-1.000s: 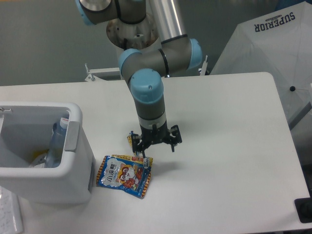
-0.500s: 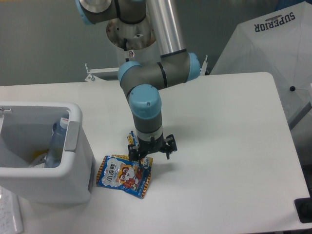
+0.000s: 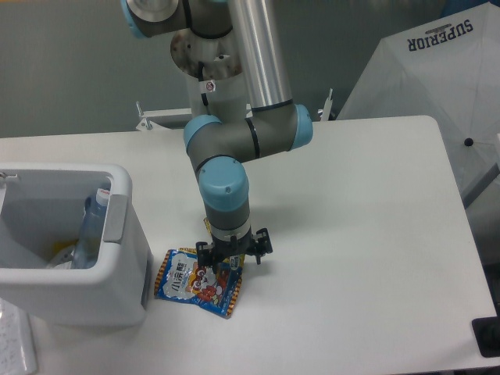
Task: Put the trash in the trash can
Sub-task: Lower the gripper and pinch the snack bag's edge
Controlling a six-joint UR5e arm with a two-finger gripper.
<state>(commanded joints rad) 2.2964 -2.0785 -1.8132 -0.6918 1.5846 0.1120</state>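
A blue snack bag with a cartoon animal and a yellow-orange edge lies flat on the white table, just right of the trash can. My gripper points straight down over the bag's upper right corner, open, with its fingertips at or just above the foil; I cannot tell if they touch. The trash can is a white boxy bin at the left with a grey panel. A clear plastic bottle leans inside it against the right wall, with something yellow at the bottom. The narrow wrapper shows only partly behind the gripper.
A white umbrella marked SUPERIOR stands past the table's right back corner. A black object sits off the front right corner. A metal bracket is at the back edge, and a white sheet lies at the front left.
The arm has swung left and toward the front, lowering the open gripper from beside the bag onto its upper right corner. The bag and bin have not moved.
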